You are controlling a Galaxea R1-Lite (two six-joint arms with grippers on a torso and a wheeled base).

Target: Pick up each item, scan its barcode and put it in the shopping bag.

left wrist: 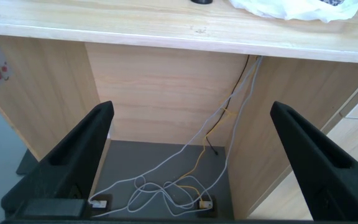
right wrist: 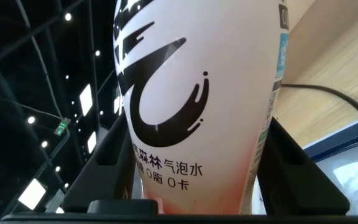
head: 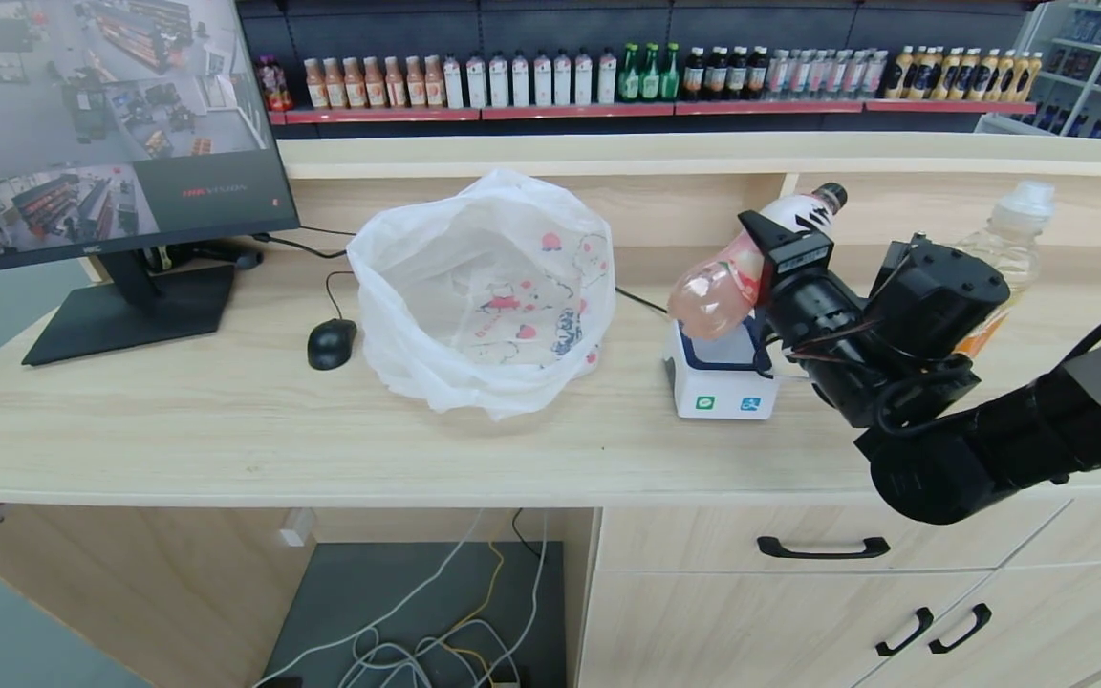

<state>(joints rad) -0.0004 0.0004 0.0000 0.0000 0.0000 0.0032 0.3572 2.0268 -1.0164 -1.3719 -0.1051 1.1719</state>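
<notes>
**A:** Where was the pink bottle (head: 718, 287)?

**B:** It was clamped in the right gripper (head: 763, 266), directly above the scanner (head: 718, 387). It lay tilted, with its wide base low over the scanner's top. Its dark cap pointed up and away, toward the counter's raised back ledge. I couldn't tell whether the base touched the scanner.

**A:** How did the grip look up close?

**B:** In the right wrist view the two fingers (right wrist: 107, 165) pressed against opposite sides of the bottle's label, closed onto it.

**A:** And the shopping bag?

**B:** The shopping bag (head: 484, 296) sat on the counter (head: 178, 440) with its mouth open. It was near the scanner on the robot's left and not touching it. Farther left of the scanner, past the bag, were a black mouse (head: 332, 343) and then a monitor (head: 101, 124).

**A:** Was anything on the scanner's other side?

**B:** A second bottle (head: 1014, 234) stood upright to the robot's right of the scanner and farther back. It was clear, with a white cap and amber drink inside, and the right arm partly hid it.

**A:** What about the left gripper?

**B:** The left gripper (left wrist: 191, 162) hung roughly level with the scanner, in front of the counter's edge. Its jaws were spread wide with nothing between them. It faced the open bay beneath the counter, where loose cables (left wrist: 179, 186) trailed down to the floor.
</notes>
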